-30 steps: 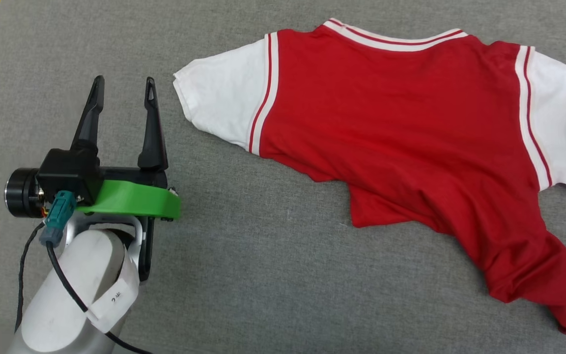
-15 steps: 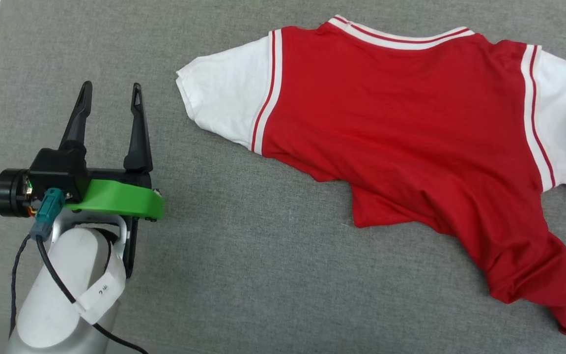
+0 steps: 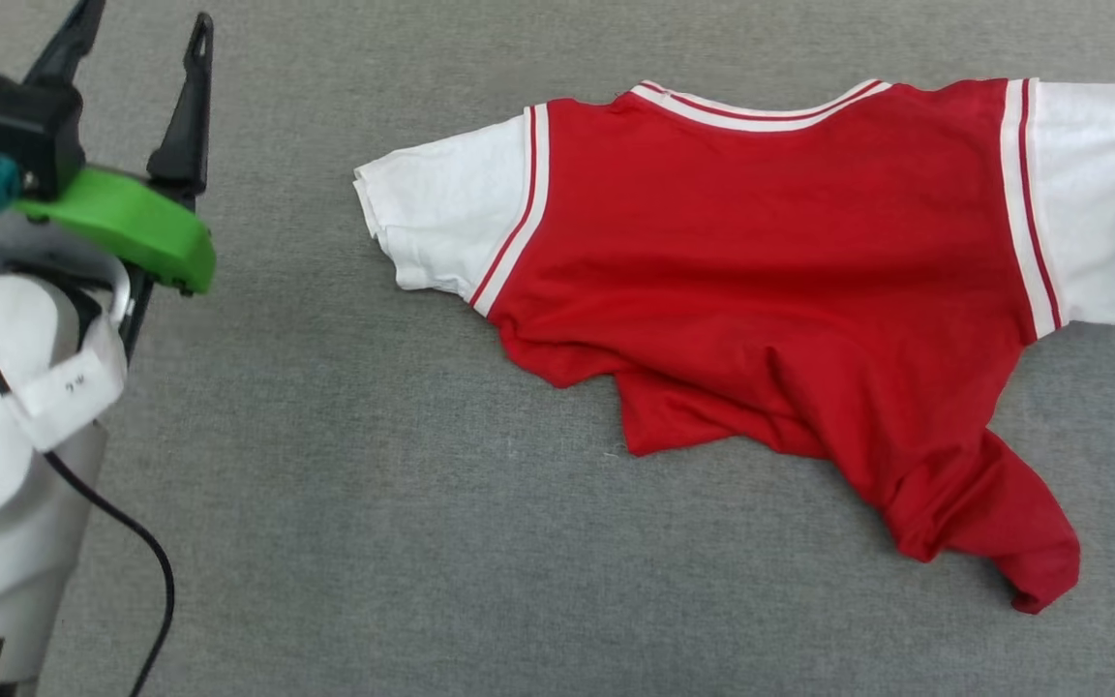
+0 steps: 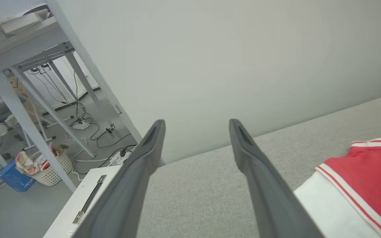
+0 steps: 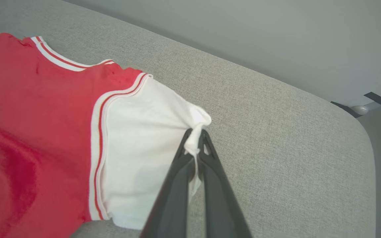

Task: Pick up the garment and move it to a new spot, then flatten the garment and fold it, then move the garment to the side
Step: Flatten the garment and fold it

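Observation:
The red jersey (image 3: 761, 261) with white short sleeves lies back side up on the grey cloth table (image 3: 374, 503), its lower hem bunched toward the lower right. No numerals show. My right gripper (image 5: 195, 137) is shut on the edge of the jersey's right white sleeve (image 5: 144, 138), lifting it a little. My left gripper (image 3: 141, 19) stands open at the far left of the head view, well left of the jersey's left sleeve (image 3: 441, 213), with nothing between its fingers (image 4: 250, 155). A corner of the jersey (image 4: 369, 175) appears in the left wrist view at the lower right.
The table's rounded far corner (image 5: 359, 122) lies right of the held sleeve. Beyond the table's left end stand a white cabinet (image 4: 78, 205), metal table legs (image 4: 28, 125), floor cables and a laundry basket (image 4: 50, 165). A pale wall backs the table.
The head camera has shifted. My left gripper has moved up and to the left, still open. The jersey's right sleeve has been gripped and lifted a little.

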You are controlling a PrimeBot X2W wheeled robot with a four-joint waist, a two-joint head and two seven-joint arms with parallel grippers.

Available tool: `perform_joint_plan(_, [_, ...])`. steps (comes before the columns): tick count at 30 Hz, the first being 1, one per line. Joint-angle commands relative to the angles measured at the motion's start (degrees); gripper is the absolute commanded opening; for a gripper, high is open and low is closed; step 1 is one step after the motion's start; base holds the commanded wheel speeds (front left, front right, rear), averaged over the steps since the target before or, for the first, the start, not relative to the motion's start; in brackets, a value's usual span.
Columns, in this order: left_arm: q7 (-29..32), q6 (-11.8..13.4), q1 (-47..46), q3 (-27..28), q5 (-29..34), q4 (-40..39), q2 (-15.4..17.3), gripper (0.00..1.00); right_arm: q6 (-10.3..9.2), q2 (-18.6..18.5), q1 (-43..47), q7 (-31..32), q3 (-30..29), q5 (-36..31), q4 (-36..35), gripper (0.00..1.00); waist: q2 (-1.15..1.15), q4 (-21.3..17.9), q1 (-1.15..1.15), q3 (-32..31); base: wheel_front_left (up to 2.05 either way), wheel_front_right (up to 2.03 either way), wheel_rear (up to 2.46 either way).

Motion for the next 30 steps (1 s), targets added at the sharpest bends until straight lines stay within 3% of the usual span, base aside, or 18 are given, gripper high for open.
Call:
perform_joint_plan(1, [2.6,-1.3,-3.1,-0.9,-0.9,1.0,0.7,1.00,-0.04,-0.5,1.4,-0.6,-0.2,0.2,-1.1,0.00,0.00,-2.1,0.00,-0.2,0.00,0.00,0.00])
perform_joint_plan(3, [6.1,-2.5,-6.3,-2.2,-2.5,2.1,1.1,1.00,-0.04,-0.7,2.3,-0.9,-0.4,0.3,-2.3,0.00,0.00,-2.8,0.00,0.4,0.00,0.00,0.00])
perform_joint_plan(6, [16.7,-3.5,-11.7,-6.3,-6.6,5.4,2.1,1.00,-0.04,-0.5,3.5,-1.2,-0.6,0.0,-4.0,0.00,0.00,-3.9,0.00,1.5,0.00,0.00,0.00])
perform_joint_plan(12, [38.4,-3.7,-21.1,-16.8,-20.8,8.9,4.2,1.00,-0.04,0.8,3.8,-0.7,-0.4,-0.6,-6.3,0.00,0.00,-6.0,0.00,4.6,0.00,0.00,0.00])
perform_joint_plan(16, [48.3,-3.7,-24.6,-22.1,-28.2,11.2,5.4,1.00,-0.04,1.9,2.6,-0.2,0.3,-0.9,-7.1,0.00,0.00,-7.3,0.00,6.4,0.00,0.00,0.00])
perform_joint_plan(22, [55.0,-3.7,-26.9,-27.5,-32.3,16.0,7.0,1.00,-0.04,3.2,0.1,0.2,1.8,-1.2,-7.5,0.00,0.00,-9.1,0.00,9.0,0.00,0.00,0.00])
perform_joint_plan(30, [55.7,-3.8,-25.0,-34.9,-34.4,18.6,8.1,1.00,-0.04,4.2,-1.7,-0.7,3.7,-0.9,-6.4,0.00,0.00,-10.0,0.00,11.0,0.00,0.00,0.00])
